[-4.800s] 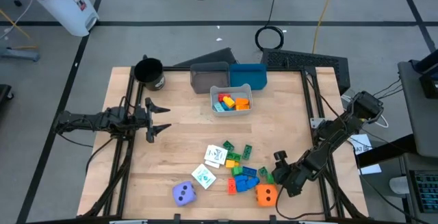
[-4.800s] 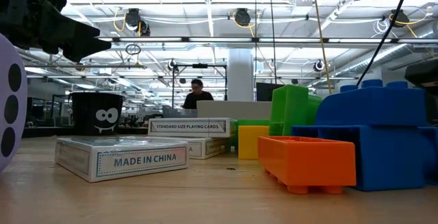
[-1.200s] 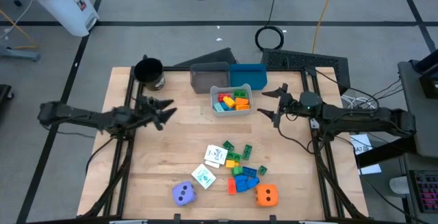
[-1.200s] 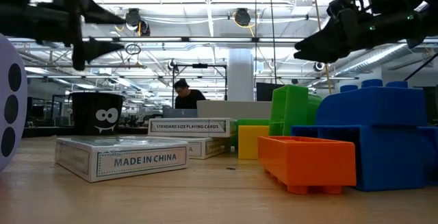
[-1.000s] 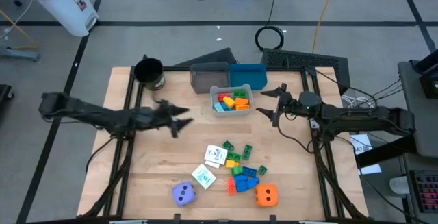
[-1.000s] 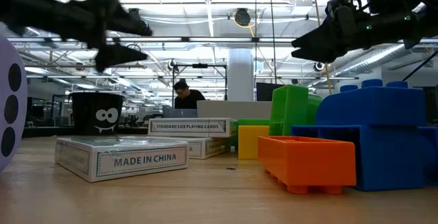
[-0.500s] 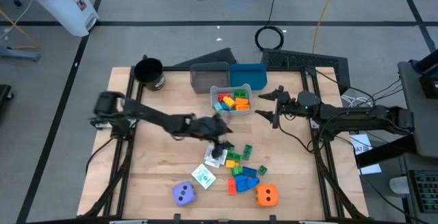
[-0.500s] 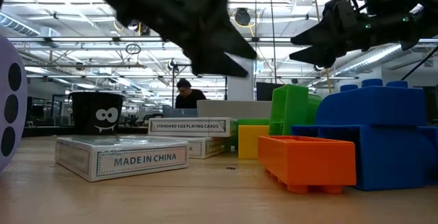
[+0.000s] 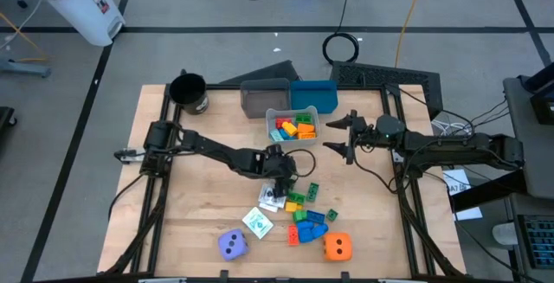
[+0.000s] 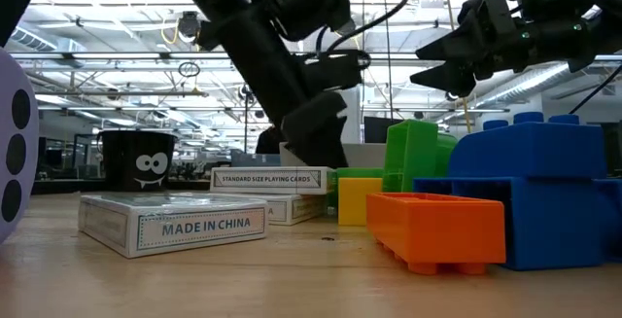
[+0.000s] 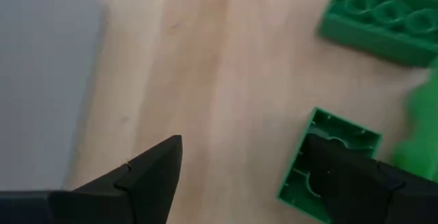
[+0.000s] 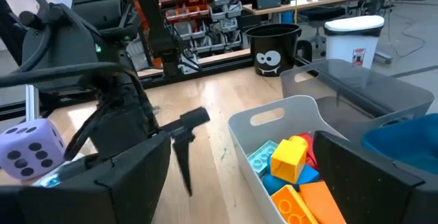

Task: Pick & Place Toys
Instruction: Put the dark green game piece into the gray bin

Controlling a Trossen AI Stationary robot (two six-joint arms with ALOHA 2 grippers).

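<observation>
The toys lie near the table's front: a pile of coloured blocks (image 9: 305, 210), three white card packs (image 9: 273, 196) (image 9: 257, 222), a purple die (image 9: 232, 245) and an orange die (image 9: 338, 247). My left gripper (image 9: 283, 182) points down over the far left side of the pile, open. In its wrist view (image 11: 243, 176) bare wood lies between the fingers, and a small green block (image 11: 332, 159) lies by one finger; no touch shows. My right gripper (image 9: 342, 134) hovers open and empty to the right of a small white bin (image 9: 293, 127) that holds blocks.
A grey bin (image 9: 264, 99) and a blue bin (image 9: 313, 95) stand at the far edge behind the white bin. A black cup (image 9: 189, 93) stands at the far left corner. A long green block (image 11: 383, 18) lies beyond the small one. Bare wood stretches on the left.
My left gripper has swept from the table's left side toward the right and the near edge, over to the block pile, and has tipped down so that its fingers point at the table. My right gripper has risen from beside the block pile and moved over to beside the white bin.
</observation>
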